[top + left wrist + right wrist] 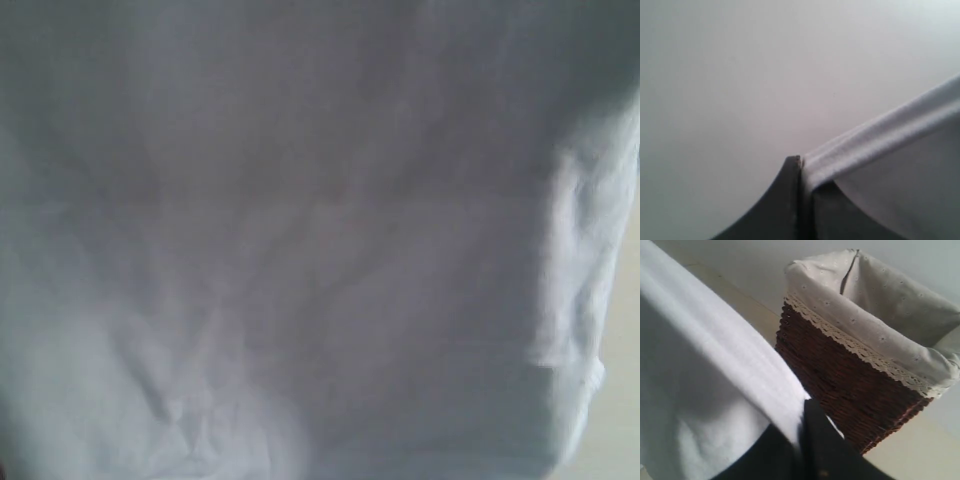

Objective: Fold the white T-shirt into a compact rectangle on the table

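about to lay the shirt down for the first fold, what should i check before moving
1. Left gripper shut on the white T-shirt: ok, the hem is pinched between its fingers.
2. Right gripper shut on the shirt: ok, the cloth runs into its closed fingers.
3. Cloth smooth between the two grips: not ok, creases bunch low in the exterior view.
4. Table free under the shirt: cannot tell, the shirt fills the exterior view.
5. Wicker basket apart from the hanging cloth: cannot tell, it stands close behind the right gripper's hold.
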`<action>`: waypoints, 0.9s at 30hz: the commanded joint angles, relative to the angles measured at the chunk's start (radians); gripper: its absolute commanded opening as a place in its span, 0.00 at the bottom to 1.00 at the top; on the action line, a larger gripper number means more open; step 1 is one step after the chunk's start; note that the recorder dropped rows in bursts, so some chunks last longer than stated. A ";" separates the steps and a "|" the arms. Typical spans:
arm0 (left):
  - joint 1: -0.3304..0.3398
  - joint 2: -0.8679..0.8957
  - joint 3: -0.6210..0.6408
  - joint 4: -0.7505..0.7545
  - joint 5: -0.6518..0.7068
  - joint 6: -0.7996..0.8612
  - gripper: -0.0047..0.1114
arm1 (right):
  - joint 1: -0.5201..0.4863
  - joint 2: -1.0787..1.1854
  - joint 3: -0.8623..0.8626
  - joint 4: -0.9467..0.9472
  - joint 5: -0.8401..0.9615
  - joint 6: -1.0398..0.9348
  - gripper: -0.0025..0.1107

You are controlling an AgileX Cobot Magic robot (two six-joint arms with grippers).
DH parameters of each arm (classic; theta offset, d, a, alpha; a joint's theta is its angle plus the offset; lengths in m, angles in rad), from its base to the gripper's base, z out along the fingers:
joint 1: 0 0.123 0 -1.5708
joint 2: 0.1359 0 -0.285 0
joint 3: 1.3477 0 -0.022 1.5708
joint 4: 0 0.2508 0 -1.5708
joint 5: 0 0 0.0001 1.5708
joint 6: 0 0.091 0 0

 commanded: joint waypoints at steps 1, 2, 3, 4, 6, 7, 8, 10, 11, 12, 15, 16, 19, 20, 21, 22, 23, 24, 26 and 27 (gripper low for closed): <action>0.032 -0.102 0.002 -0.112 -0.604 -0.013 0.04 | -0.034 -0.073 0.026 -0.230 0.171 0.010 0.02; 0.032 -0.117 0.002 -0.112 -0.623 -0.013 0.04 | -0.034 -0.079 0.039 -0.228 0.171 0.012 0.02; 0.032 -0.149 -0.007 -0.112 -0.629 -0.013 0.04 | -0.034 -0.090 0.069 -0.230 0.171 0.033 0.02; 0.032 -0.169 -0.016 -0.112 -0.629 -0.013 0.04 | -0.034 -0.098 0.087 -0.222 0.171 0.057 0.02; 0.032 -0.224 -0.050 -0.112 -0.629 -0.013 0.04 | -0.034 -0.135 0.135 -0.178 0.171 0.101 0.02; 0.030 -0.250 -0.065 -0.112 -0.629 -0.013 0.04 | -0.034 -0.171 0.168 -0.160 0.171 0.110 0.02; 0.028 -0.261 -0.067 -0.112 -0.629 -0.013 0.04 | -0.034 -0.200 0.194 -0.156 0.171 0.121 0.02; -0.001 -0.258 -0.031 -0.112 -0.642 -0.013 0.04 | -0.034 -0.237 0.249 -0.194 0.171 0.142 0.02; -0.024 -0.243 0.005 -0.112 -0.671 -0.013 0.04 | -0.034 -0.241 0.277 -0.217 0.171 0.154 0.02; -0.054 -0.212 0.065 -0.112 -0.705 -0.013 0.04 | -0.034 -0.238 0.320 -0.241 0.171 0.185 0.02; -0.104 -0.089 0.200 -0.112 -0.703 -0.013 0.04 | -0.034 -0.181 0.446 -0.359 0.171 0.275 0.02; -0.109 -0.043 0.227 -0.081 -0.690 -0.013 0.04 | -0.034 -0.153 0.473 -0.405 0.171 0.309 0.02; -0.113 0.112 0.280 0.041 -0.630 -0.013 0.04 | -0.034 -0.030 0.542 -0.532 0.171 0.412 0.02; -0.121 0.160 0.289 0.088 -0.603 -0.013 0.04 | -0.034 0.016 0.551 -0.564 0.171 0.441 0.02; -0.123 0.198 0.291 0.117 -0.587 -0.013 0.04 | -0.034 0.054 0.553 -0.587 0.163 0.463 0.02; -0.123 0.251 0.291 0.144 -0.569 -0.018 0.04 | -0.034 0.104 0.553 -0.603 0.120 0.494 0.02; -0.123 0.305 0.291 0.178 -0.564 -0.021 0.04 | -0.034 0.156 0.549 -0.620 0.076 0.526 0.02; -0.123 0.360 0.291 0.199 -0.574 -0.021 0.04 | -0.034 0.199 0.549 -0.644 0.039 0.559 0.02; -0.115 0.466 0.291 0.223 -0.601 -0.021 0.04 | -0.034 0.311 0.549 -0.714 -0.010 0.638 0.02; -0.109 0.507 0.291 0.235 -0.606 -0.023 0.04 | -0.034 0.355 0.549 -0.751 -0.029 0.677 0.02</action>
